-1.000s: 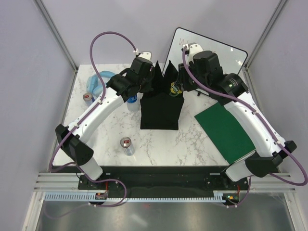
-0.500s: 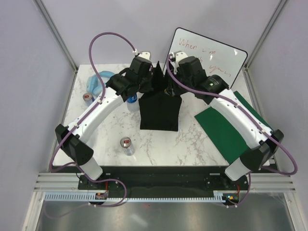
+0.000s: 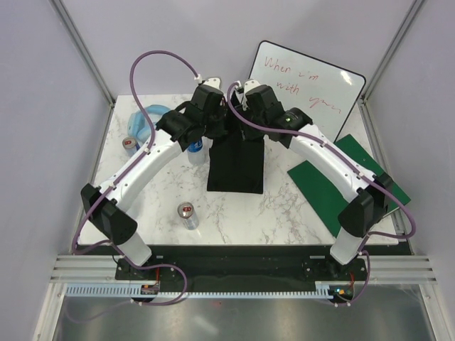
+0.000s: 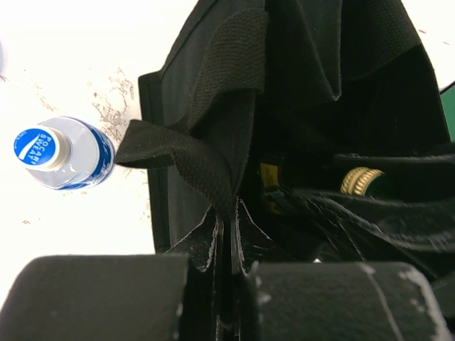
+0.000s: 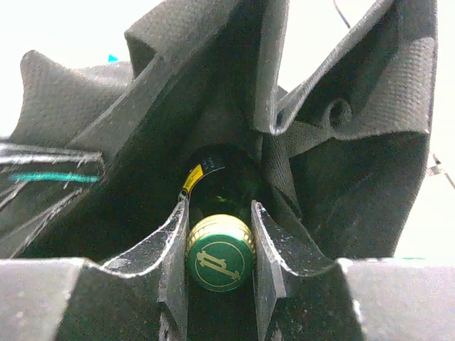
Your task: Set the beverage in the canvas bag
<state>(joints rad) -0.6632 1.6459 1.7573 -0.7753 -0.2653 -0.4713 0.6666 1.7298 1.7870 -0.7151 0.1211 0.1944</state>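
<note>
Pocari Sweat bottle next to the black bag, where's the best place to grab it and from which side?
Grip the Pocari Sweat bottle at the neck just under its cap, fingers coming down from above: it stands upright, cap up, beside the canvas bag.

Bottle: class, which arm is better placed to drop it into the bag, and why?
Right: the right gripper holds the bottle by the neck inside the bag; the left gripper is shut on the bag's edge.
</note>
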